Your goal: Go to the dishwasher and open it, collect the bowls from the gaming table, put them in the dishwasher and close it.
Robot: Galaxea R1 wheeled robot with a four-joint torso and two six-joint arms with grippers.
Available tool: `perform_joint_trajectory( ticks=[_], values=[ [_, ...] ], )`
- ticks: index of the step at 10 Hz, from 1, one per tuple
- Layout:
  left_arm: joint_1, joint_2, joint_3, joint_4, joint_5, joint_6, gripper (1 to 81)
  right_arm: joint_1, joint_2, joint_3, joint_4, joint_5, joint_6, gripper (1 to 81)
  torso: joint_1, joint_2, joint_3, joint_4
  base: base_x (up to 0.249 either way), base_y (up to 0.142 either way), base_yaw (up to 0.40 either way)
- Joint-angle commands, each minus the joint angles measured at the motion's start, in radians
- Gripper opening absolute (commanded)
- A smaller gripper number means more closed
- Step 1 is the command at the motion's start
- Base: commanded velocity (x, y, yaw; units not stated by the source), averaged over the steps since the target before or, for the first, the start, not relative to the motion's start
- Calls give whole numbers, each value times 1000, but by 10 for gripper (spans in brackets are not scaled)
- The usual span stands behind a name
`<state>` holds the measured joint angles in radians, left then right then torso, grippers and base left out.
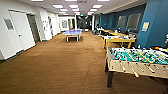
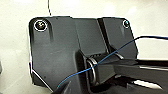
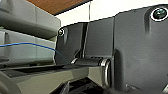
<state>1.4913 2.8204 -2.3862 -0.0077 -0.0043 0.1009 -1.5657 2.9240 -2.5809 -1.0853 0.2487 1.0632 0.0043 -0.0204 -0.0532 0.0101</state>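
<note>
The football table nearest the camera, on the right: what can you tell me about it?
The football table stands on the brown carpet at the right of the head view, close to the robot. It has a green field crossed by rods carrying small players, with handles sticking out of its pale wooden side. A dark leg shows at its near corner. Its far end runs out of the picture. Behind it stands a yellow-sided table by the blue wall.

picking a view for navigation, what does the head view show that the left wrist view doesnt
Head view alone: a long room with brown carpet, the foosball table at right, the gaming table behind it, a blue ping-pong table further down, and white doors at left.
Left wrist view alone: the robot's dark plate and a blue cable against a pale surface.
Shared: no scene object is recognisable in both.
</note>
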Motion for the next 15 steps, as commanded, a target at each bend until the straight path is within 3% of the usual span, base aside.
perform_joint_trajectory(
  ticks=[1,15],
  values=[
    [-45,-16,8,-8,53,-3,811,35,-1,4,-15,-20,-2,811,0,0,0,0,0,0,0],
    [-38,-11,8,-17,46,-3,811,29,5,1,-39,-22,-2,811,-2,0,1,0,123,0,0]
  ],
)
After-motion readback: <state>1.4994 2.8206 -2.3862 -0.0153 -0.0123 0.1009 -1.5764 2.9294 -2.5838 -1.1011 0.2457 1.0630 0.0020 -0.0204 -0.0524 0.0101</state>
